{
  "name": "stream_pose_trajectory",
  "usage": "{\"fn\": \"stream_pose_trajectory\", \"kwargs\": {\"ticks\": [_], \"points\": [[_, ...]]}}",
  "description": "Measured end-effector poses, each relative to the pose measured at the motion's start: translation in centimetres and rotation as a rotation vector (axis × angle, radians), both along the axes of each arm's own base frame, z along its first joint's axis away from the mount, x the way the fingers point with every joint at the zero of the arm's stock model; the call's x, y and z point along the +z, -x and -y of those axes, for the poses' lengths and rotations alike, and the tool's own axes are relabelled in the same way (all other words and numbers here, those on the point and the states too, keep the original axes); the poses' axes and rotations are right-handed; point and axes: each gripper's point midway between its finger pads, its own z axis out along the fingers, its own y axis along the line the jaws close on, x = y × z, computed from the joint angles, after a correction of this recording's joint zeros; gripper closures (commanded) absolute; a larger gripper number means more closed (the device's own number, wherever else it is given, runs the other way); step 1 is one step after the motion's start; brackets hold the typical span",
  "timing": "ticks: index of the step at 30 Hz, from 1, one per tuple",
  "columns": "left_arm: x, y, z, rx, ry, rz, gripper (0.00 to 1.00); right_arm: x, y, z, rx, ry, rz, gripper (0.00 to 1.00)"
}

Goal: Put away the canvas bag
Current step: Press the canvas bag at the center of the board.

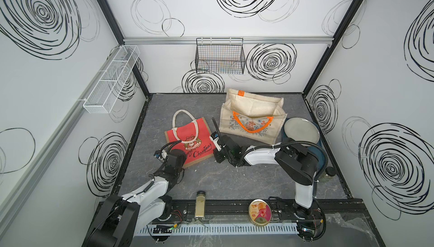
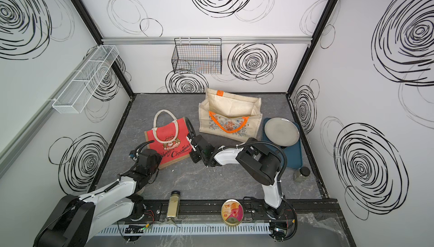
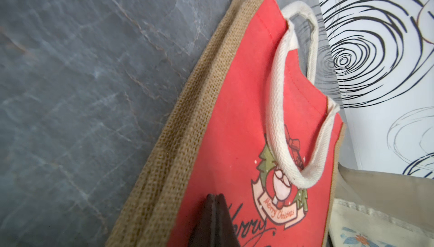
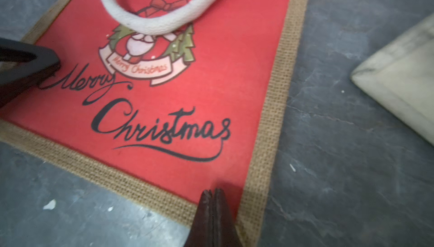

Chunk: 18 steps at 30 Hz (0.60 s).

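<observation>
Red canvas bag (image 1: pixel 192 140) lies flat; left gripper (image 3: pixel 215 197) and right gripper (image 4: pixel 212 193) both closed, tips on it.

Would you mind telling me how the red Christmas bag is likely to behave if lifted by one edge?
The red bag lies flat with its burlap sides folded in, so it will probably sag rather than stay stiff. It looks empty, so likely light. Its loose white handle would probably dangle.

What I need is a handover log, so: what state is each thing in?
Red Christmas bag: lying flat, handle flopped on it.
Floral bag: upright, mouth open.
Left gripper: shut, tip on that bag.
Right gripper: shut, tip at its corner.
Spice jar: on its side, capped.
</observation>
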Motion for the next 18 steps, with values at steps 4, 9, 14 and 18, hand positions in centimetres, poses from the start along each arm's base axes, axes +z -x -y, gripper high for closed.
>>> {"fn": "stream_pose_trajectory", "kwargs": {"ticks": [4,9,14,18], "points": [[1.3,-0.5,-0.2,-0.012,-0.022,0.017,1.0,2.5,0.1,-2.0,0.042,-0.023,0.034,0.99],[0.9,-1.1,1.0,-0.045,0.013,-0.011,1.0,6.5,-1.6,-5.3,0.082,-0.12,0.076,0.99],[-0.5,-0.6,2.7,-0.065,0.064,-0.045,1.0,4.8,-1.6,-8.6,0.143,-0.139,0.042,0.99],[-1.6,-0.5,2.8,-0.043,0.086,-0.072,1.0,-0.1,-0.4,-9.4,0.185,-0.091,-0.042,1.0]]}}
